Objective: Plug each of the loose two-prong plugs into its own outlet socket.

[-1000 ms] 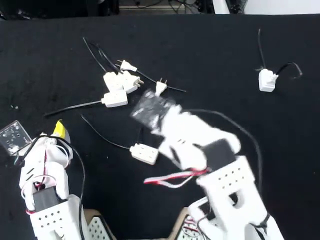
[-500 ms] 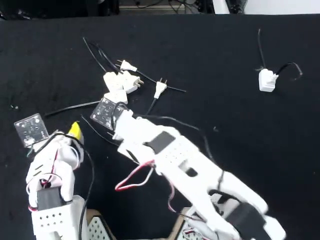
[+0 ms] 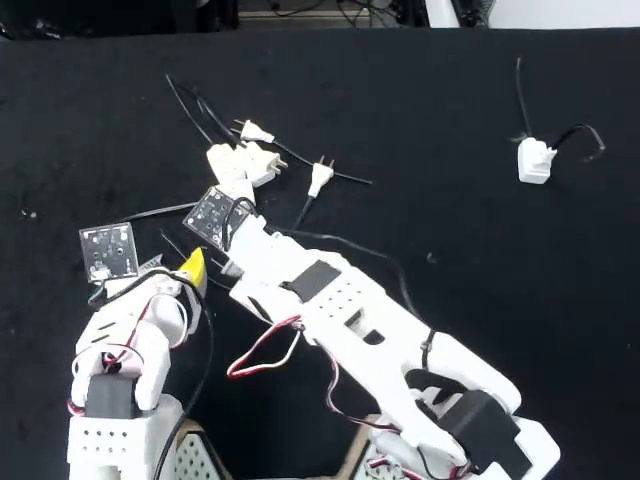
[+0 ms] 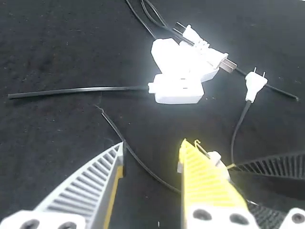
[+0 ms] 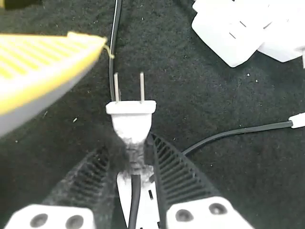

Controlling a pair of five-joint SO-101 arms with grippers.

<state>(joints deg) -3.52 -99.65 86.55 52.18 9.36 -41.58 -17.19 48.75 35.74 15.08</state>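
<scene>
Between my right gripper's (image 5: 131,148) jaws I pinch a two-prong plug (image 5: 131,112), prongs pointing ahead. Just beside it, my left gripper (image 4: 152,152) hovers with jaws spread. Next I must line the prongs up with the outlet socket (image 4: 177,92) beyond.

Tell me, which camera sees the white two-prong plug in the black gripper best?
The right wrist view: the white two-prong plug sits clamped in the right gripper, both prongs clear. In the high view only its tip and prongs show, small; in the left wrist view I cannot tell.
</scene>
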